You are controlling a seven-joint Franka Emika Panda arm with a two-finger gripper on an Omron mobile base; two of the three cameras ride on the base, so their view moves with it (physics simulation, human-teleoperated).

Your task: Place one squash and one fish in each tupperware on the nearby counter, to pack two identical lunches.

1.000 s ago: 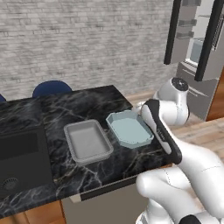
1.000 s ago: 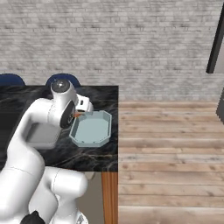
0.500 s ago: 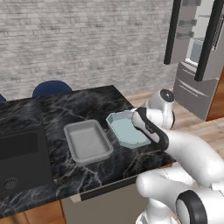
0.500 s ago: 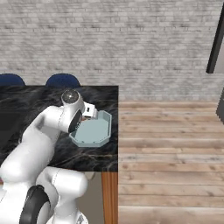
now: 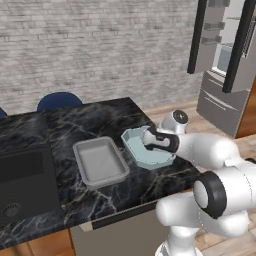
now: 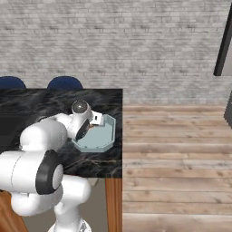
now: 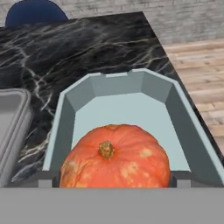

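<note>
A squash (image 7: 114, 156) is seen between the widely spread fingers of the gripper (image 7: 114, 181), directly above the tupperware (image 7: 131, 94) floor.

Squash (image 7: 114, 157) underside behind the grey band; grip indiscernible.

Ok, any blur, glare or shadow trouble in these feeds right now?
Hand view: sharp, evenly lit, squash looms large over the blue tupperware. Left base view: clear and glare-free, though the arm covers part of that tupperware. Right base view: soft shading, marble counter veins legible.
</note>
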